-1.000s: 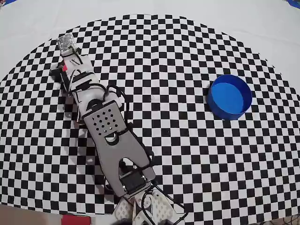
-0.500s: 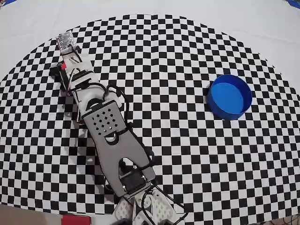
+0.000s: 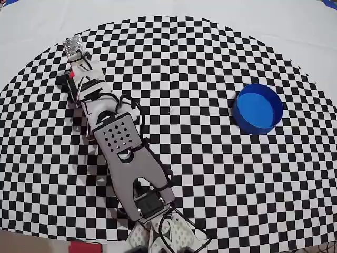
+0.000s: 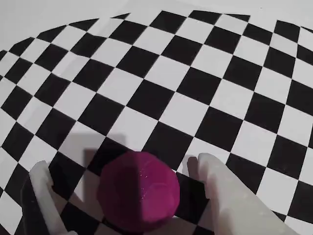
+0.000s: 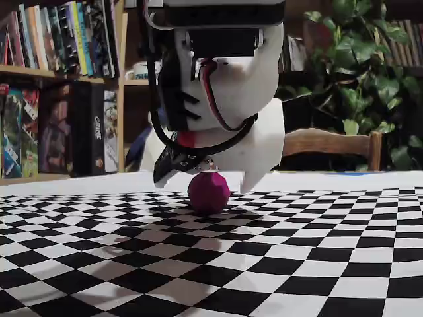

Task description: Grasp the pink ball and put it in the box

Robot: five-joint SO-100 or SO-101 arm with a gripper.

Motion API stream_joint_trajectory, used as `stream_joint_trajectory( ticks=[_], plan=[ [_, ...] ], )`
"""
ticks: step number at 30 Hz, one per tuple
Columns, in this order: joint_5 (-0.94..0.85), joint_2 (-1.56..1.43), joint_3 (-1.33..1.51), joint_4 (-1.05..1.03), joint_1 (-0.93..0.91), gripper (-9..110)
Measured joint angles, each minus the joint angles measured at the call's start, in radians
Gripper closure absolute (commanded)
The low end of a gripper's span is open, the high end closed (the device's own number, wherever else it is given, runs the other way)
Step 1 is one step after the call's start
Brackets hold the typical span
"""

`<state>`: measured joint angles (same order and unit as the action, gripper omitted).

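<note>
White gripper [image 4: 122,169] is sitting open, its fingers [image 4: 225,191] flanking the pink ball [image 4: 139,191] without visibly touching it; the ball is resting on the checkered cloth [image 3: 184,63]. Well apart, the blue box [image 3: 258,109] is standing at the overhead view's right.

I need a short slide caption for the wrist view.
Open tool straddling the pink ball on the checkered cloth, fingers not yet closed.
</note>
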<state>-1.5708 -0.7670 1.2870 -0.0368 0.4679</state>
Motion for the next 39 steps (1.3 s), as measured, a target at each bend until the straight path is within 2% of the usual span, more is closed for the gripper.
stream_joint_trajectory(
  ticks=[5, 13, 17, 26, 39],
  plan=[
    [0.000, 0.000, 0.000, 0.000, 0.000, 65],
    [0.000, 0.000, 0.000, -0.002, 0.000, 74],
    [0.000, 0.000, 0.000, -0.006, 0.000, 84],
    [0.000, 0.000, 0.000, -0.006, 0.000, 101],
    [0.000, 0.000, 0.000, -0.006, 0.000, 101]
  ],
)
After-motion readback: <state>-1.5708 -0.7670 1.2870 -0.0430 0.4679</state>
